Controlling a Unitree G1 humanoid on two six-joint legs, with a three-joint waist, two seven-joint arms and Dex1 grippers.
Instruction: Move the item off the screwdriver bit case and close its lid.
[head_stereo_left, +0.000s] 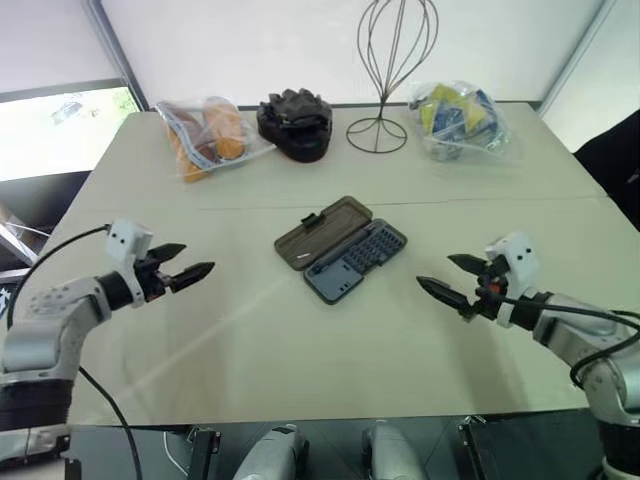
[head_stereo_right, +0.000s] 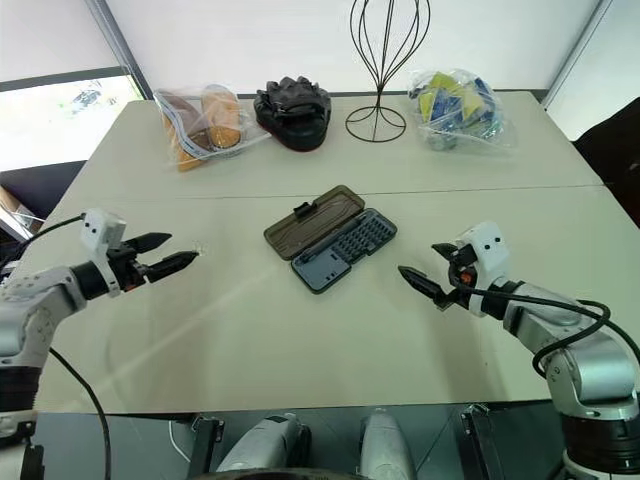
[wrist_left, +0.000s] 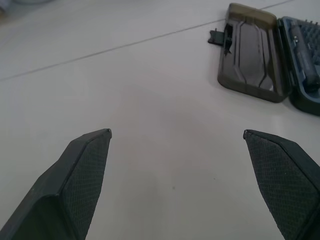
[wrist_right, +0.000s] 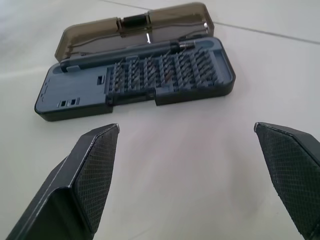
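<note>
Through the head cameras, you have the bit case (head_stereo_left: 352, 256) lying open in the middle of the table (head_stereo_left: 300, 370). Its brown lid (head_stereo_left: 322, 231) is folded flat on the side toward your left gripper (head_stereo_left: 198, 258), which hovers spread wide and well apart from it. The right gripper (head_stereo_left: 436, 271) hovers spread too, nearer the tray side. No stray item rests on tray or lid that I can make out, so I'd judge the clearing done and the closing step in hand. Along the far edge sit a bag of orange things (head_stereo_left: 205, 135), a black object (head_stereo_left: 295, 122), a wire stand (head_stereo_left: 385, 90) and a second bag (head_stereo_left: 458, 120) — all well apart, nothing in the way. In the left wrist view, the latch tab (wrist_left: 216, 36) juts from the lid's free edge — likely the edge to lift and swing over. In the right wrist view, the driver handle (wrist_right: 120, 54) and bits (wrist_right: 160, 72) sit seated in the tray; consider bracing the tray there so the case doesn't slide.
</note>
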